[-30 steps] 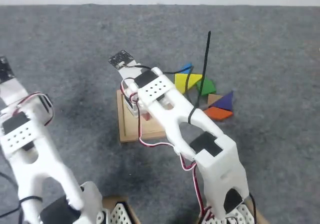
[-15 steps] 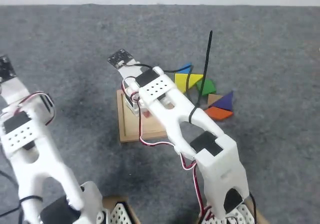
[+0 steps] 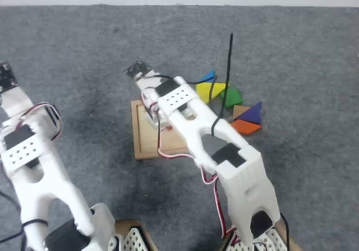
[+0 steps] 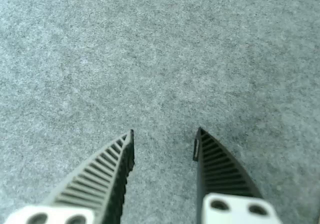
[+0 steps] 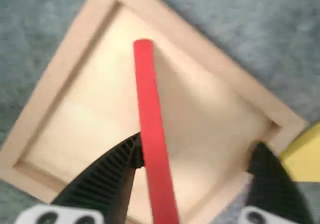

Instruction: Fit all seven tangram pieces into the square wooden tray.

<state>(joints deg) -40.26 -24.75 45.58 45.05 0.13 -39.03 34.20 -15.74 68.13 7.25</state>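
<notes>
The right arm's fingers (image 5: 107, 176) are apart. A flat red tangram piece (image 5: 150, 134) stands on edge against one of them, over the square wooden tray (image 5: 53, 84). Other coloured pieces (image 3: 245, 126) lie just right of the tray. The left arm's fingers (image 4: 107, 169) are apart over the grey worktop (image 4: 160, 44), well to the left.

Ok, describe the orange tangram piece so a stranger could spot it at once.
On the grey carpet, find the square wooden tray; a cluster of coloured pieces lies beside it. The flat orange piece is at the cluster's end nearest the arm bases, next to the purple triangle, and is the only orange one.
</notes>
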